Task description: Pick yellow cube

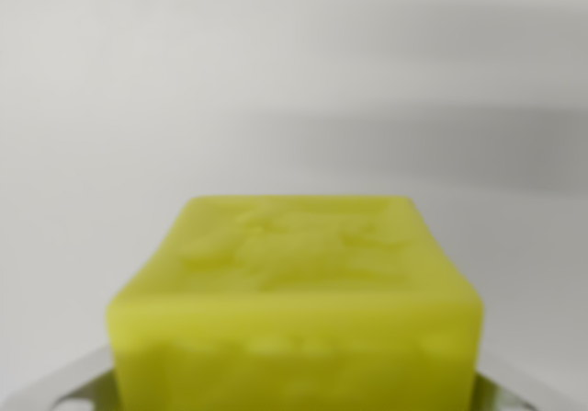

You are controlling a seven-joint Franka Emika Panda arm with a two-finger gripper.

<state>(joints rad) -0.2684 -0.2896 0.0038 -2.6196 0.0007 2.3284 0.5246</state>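
Observation:
The yellow cube [294, 301] fills the lower middle of the wrist view, very close to the camera and blurred, with a faint embossed pattern on its top face. Grey parts of my gripper [294, 397] show at the bottom edge on both sides of the cube, one finger [64, 383] at the wrist view's left and another at the right, each pressed against a side of the cube. The gripper looks shut on the cube. The cube's lower part and the fingertips are cut off by the frame's bottom edge.
Behind the cube lies a plain white surface [138, 108]. A broad soft grey shadow [441, 144] stretches across it at the wrist view's right.

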